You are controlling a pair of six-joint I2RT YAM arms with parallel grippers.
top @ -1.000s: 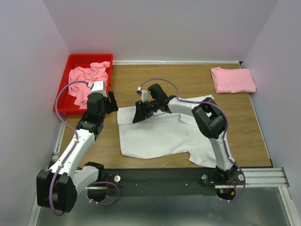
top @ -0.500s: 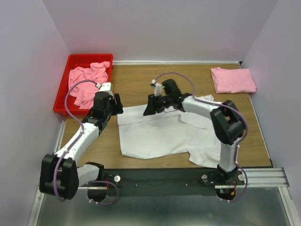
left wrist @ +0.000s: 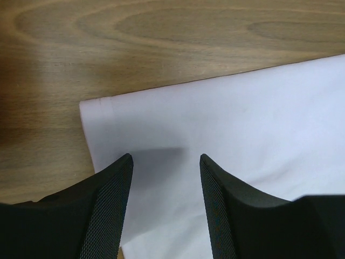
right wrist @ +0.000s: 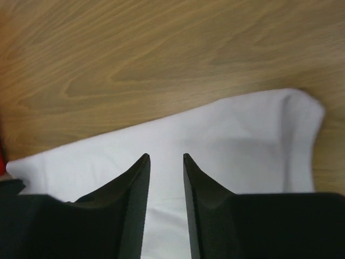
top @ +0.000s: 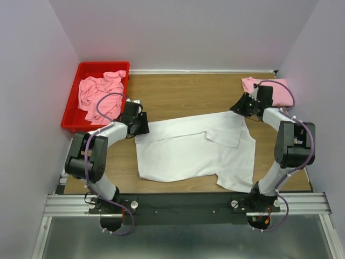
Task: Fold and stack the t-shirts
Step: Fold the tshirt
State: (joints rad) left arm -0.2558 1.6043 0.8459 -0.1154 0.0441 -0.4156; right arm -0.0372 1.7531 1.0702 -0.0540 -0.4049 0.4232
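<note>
One white t-shirt (top: 188, 154) lay part-folded on the table (top: 178, 91) between the arms, its near hem uneven and the near right corner reaching closer to the bases than the left. Mid-body, right of centre, a flap of cloth (top: 223, 134) lay doubled over the chest; not flat yet. Further out, the left gripper (top: 141, 123) sat low at the shirt's far left corner. Its wrist view showed the fingers (left wrist: 108, 205) parted, the hemmed corner lying flat on the wood beneath them, nothing pinched: released. At the far right corner sat the right gripper (top: 243, 106), arm stretched well out. Its wrist view showed a narrow gap with white cloth running under it; could not tell whether cloth was nipped or merely beneath. Judged step in hand: straightening the shirt after the first fold. To do it well, take each far corner by its folded edge, both layers together. Draw the two apart evenly so the far edge runs straight, then smooth down the doubled flap without dragging the near hem askew. Far left, a red bin (top: 102, 67) held crumpled pink shirts (top: 99, 91). Far right, one folded pink shirt (top: 277, 94) marked the stack, just beside the right wrist.
</note>
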